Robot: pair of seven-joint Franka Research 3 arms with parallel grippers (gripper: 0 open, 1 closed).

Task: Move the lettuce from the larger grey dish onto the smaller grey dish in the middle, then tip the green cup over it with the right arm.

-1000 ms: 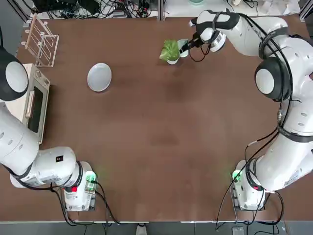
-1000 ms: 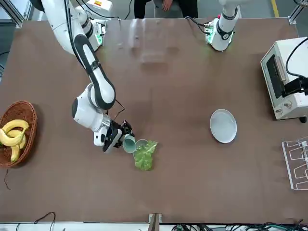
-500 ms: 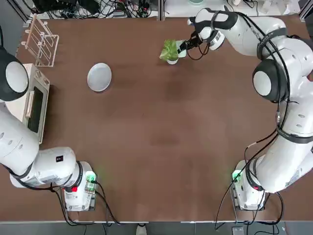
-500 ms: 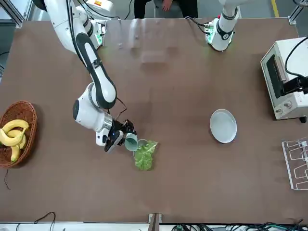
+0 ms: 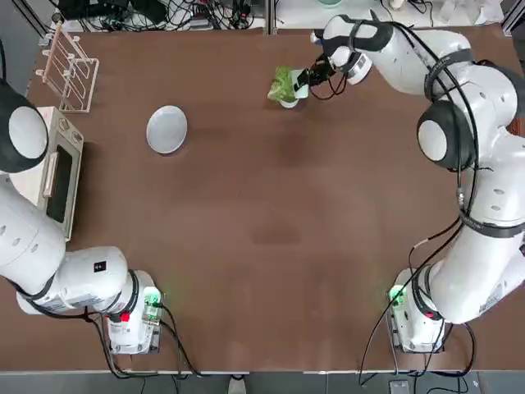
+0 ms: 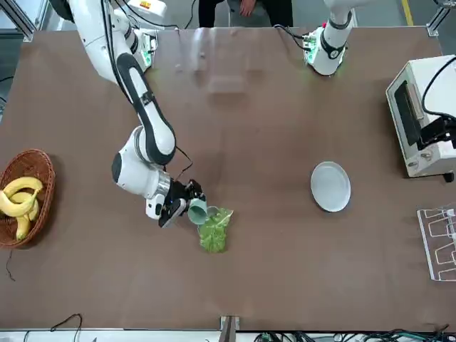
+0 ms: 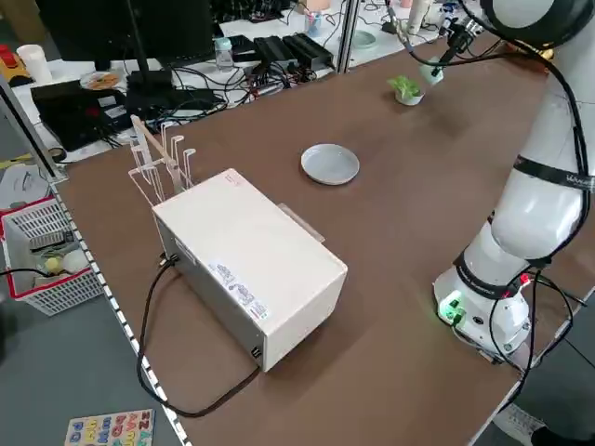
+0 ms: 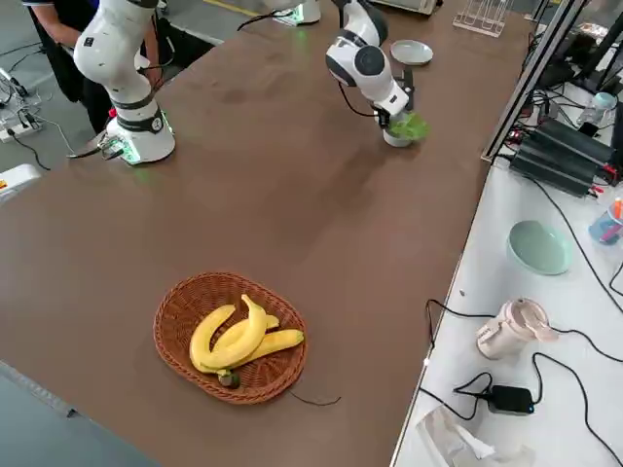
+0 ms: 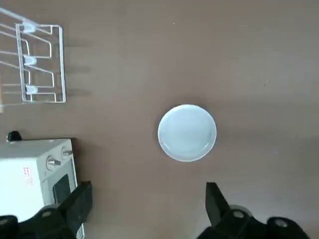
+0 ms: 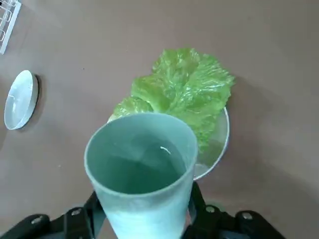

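Brown and matte, the wide table (image 5: 271,238) carries few things, while cables and electronics crowd the bench along its far edge. Near that far edge, roughly mid-width, sits the small, round, deep pale grey-white bowl (image 10: 218,149), and the light green, ruffled bunch of lettuce leaves (image 10: 184,92) lies in it, crinkled and spilling over the rim on the side away from the right arm. The white, jointed right arm (image 5: 459,123) reaches across to it; its dark right gripper (image 5: 316,74) is closed around the small, smooth, pale mint-green handleless cup (image 10: 142,167), fingers pressed to the cup's sides near its base. The cup is tilted with its open mouth toward the lettuce, held over the bowl's near rim, and in the right wrist view a small glint shows inside it.

Well apart, toward the robot's left, the flat, round, pale grey plate with a shallow rim (image 5: 166,129) lies bare. Beyond it stand a white wire rack (image 5: 69,69) and a boxy white toaster oven (image 7: 246,265). The left gripper (image 9: 144,211) hangs high above the plate, its dark fingers spread wide and holding nothing. A woven wicker basket (image 8: 175,321) of yellow bananas (image 8: 238,339) rests at the table's right-hand end.
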